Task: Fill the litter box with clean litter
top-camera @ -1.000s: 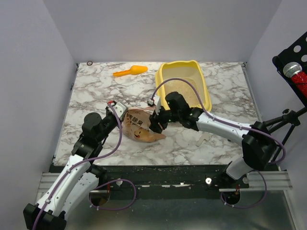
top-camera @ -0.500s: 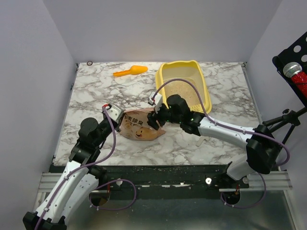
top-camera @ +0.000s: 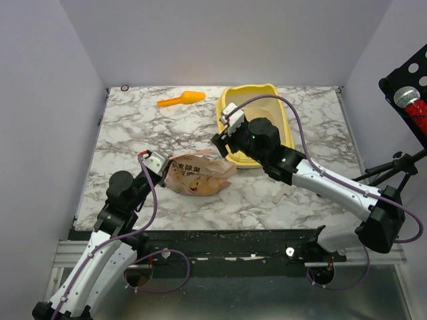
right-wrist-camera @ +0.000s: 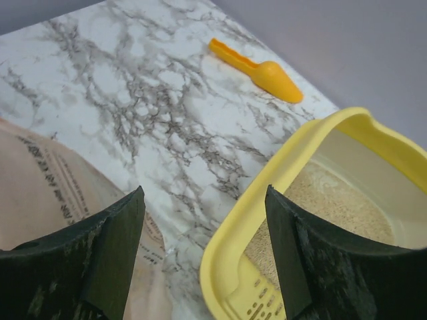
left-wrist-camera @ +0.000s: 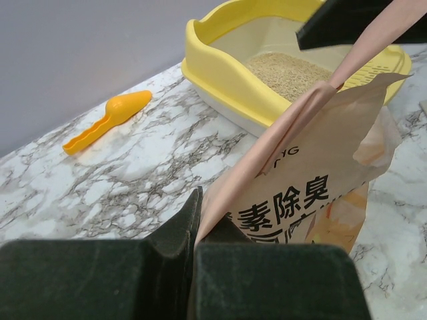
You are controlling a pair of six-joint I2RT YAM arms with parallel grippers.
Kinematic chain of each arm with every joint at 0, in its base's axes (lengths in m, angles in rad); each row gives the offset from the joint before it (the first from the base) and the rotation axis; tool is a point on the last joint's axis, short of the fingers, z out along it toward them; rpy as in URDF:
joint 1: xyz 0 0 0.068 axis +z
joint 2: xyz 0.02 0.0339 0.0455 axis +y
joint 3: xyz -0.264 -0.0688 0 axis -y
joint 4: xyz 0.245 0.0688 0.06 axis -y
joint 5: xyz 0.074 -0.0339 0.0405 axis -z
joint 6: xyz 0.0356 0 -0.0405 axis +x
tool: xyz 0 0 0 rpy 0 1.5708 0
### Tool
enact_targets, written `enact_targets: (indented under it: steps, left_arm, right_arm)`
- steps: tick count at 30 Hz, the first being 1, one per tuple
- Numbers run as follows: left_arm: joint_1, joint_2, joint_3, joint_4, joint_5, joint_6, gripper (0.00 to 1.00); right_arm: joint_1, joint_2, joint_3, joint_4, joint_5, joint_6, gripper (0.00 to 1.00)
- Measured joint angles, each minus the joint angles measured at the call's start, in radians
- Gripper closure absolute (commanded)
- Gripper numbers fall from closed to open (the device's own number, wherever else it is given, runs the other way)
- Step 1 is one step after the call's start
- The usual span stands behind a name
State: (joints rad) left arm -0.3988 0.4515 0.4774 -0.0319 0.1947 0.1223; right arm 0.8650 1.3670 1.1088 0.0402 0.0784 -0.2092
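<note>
The yellow litter box (top-camera: 251,89) stands at the back right of the table, with beige clean litter (left-wrist-camera: 285,69) spread over its floor (right-wrist-camera: 332,200). A pinkish-tan printed bag (top-camera: 199,176) lies slumped on the marble, left of the box's near corner. My left gripper (top-camera: 168,169) is shut on the bag's left edge, which runs up between the fingers (left-wrist-camera: 175,227) in the left wrist view. My right gripper (top-camera: 222,143) hovers open over the box's near left corner (right-wrist-camera: 267,193), nothing between its fingers (right-wrist-camera: 119,240). The bag (right-wrist-camera: 40,180) lies below it to the left.
An orange scoop (top-camera: 181,99) lies at the back of the table, left of the box (right-wrist-camera: 260,70). Grey walls close in the left, back and right sides. A black stand with a red-bodied microphone (top-camera: 410,100) rises at the far right.
The right gripper has opened, let go of the bag's top and risen back toward the litter box. The bag has sagged onto the table. The left gripper still holds it and has drawn slightly left.
</note>
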Motion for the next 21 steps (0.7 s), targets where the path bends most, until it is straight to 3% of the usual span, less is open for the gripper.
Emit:
enact_targets:
  steps: [3, 7, 11, 16, 21]
  left_arm:
    - [-0.001, -0.004, -0.002, 0.0, -0.003, 0.0, 0.98]
    - [-0.002, -0.004, -0.003, 0.001, -0.01, -0.005, 0.68]
    - [-0.011, 0.004, 0.037, -0.036, 0.008, -0.016, 0.62]
    - [-0.021, 0.064, 0.256, -0.15, -0.006, -0.044, 0.48]
    - [-0.021, 0.097, 0.484, -0.161, -0.021, -0.056, 0.42]
  right_arm:
    - [-0.017, 0.039, 0.071, -0.006, 0.052, -0.006, 0.19]
    - [-0.043, 0.128, 0.162, -0.01, 0.073, 0.001, 0.18]
    - [-0.058, 0.195, 0.217, -0.025, 0.071, 0.016, 0.17]
    - [-0.061, 0.224, 0.268, -0.05, 0.067, 0.027, 0.14]
    - [-0.071, 0.224, 0.303, -0.063, 0.064, 0.043, 0.14]
